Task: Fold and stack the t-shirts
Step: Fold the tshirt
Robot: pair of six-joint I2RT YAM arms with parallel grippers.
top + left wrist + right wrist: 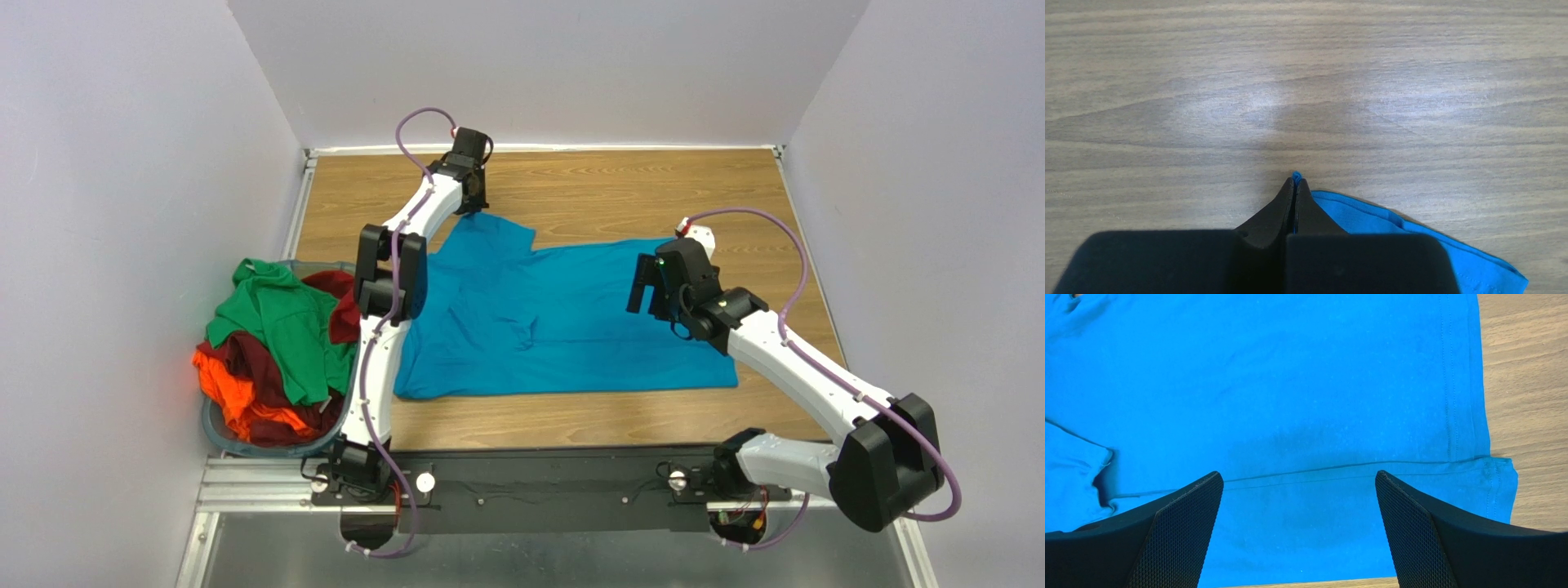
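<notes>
at far-left corner of teal shirt (552, 325), left fingers (1275, 214) clenched on cloth tip. shirt flat on surface (589, 184), stretching right and nearward from them; right fingers (1177, 533) released above hem end.

Teal-blue cloth t-shirt (577, 325) lies flat on wooden bench (613, 184); grey-blue round plastic basket (218, 431) holding heaped t-shirts (276, 325) stands to its left.

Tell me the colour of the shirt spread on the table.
The t-shirt is teal-blue; the right wrist view shows it best.

No readable text or markings.
</notes>
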